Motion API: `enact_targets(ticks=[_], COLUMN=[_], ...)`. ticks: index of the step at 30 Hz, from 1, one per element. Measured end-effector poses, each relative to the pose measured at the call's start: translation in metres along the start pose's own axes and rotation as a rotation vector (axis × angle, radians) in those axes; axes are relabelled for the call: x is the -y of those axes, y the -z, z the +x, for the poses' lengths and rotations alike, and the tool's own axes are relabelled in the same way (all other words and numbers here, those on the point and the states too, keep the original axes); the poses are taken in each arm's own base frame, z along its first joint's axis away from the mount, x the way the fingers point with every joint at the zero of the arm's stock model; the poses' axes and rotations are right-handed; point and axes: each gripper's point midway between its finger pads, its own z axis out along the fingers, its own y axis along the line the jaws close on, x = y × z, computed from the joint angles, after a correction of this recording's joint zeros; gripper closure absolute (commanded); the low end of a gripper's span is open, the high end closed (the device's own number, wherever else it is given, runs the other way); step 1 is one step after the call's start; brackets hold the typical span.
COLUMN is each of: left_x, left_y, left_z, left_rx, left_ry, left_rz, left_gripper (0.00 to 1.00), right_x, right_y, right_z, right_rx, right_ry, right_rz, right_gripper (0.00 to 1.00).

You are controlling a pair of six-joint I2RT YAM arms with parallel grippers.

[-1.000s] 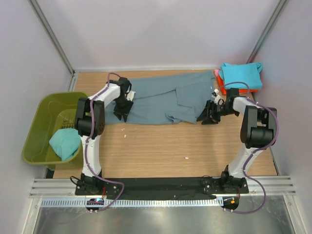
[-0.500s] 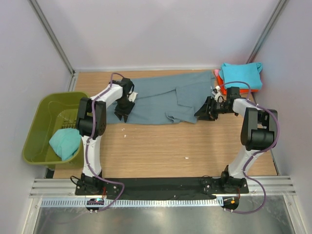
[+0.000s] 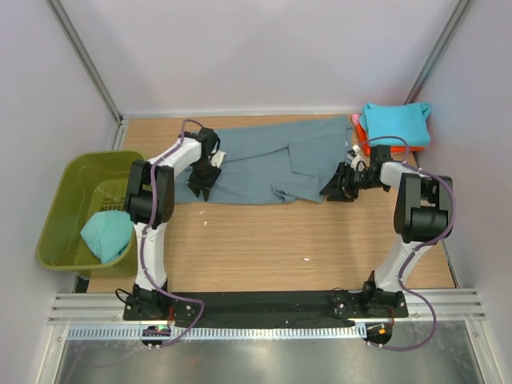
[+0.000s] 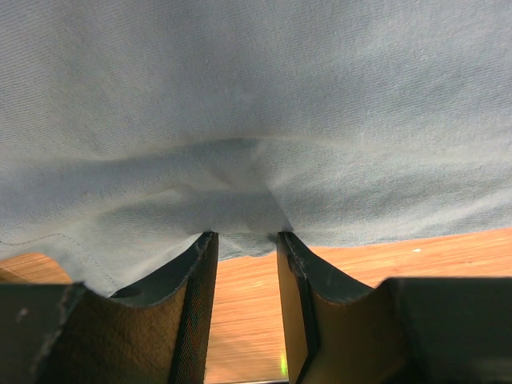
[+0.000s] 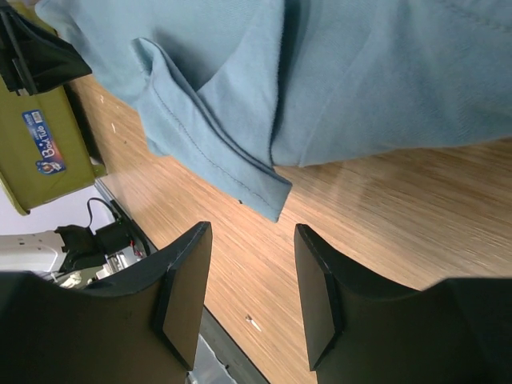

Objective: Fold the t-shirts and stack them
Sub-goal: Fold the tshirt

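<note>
Slate blue-grey t-shirt [image 3: 264, 164] lies spread flat along the far edge of the bench [image 3: 264, 240], running from near the left edge towards the folded turquoise t-shirt [image 3: 394, 122] in the far right corner. My left gripper [image 4: 244, 236] is at the shirt's left end; the fingers stand apart, the near hem is puckered right at their tips, and bare wood shows in the gap. My right gripper [image 5: 248, 228] is at the shirt's right end, fingers apart with nothing between them, over wood just short of a doubled-over hem corner.
</note>
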Motion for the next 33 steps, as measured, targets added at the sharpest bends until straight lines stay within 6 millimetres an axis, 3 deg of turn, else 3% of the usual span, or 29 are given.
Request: enact_targets(ticks=[8, 18, 33], left_x=[0.0, 0.0, 0.0], left_y=[0.0, 0.0, 0.0], left_z=[0.0, 0.0, 0.0], left_rx=[0.0, -0.002, -0.019], left_ry=[0.0, 0.0, -0.004], left_rz=[0.0, -0.001, -0.008], left_gripper=[0.63, 0.63, 0.62], right_x=[0.008, 0.013, 0.005], right_y=[-0.005, -0.011, -0.02], right_z=[0.0, -0.017, -0.01], right_rx=[-0.012, -0.004, -0.038], right_ry=[-0.01, -0.001, 0.019], right_rz=[0.016, 0.021, 0.007], right_gripper=[0.49, 0.52, 0.55])
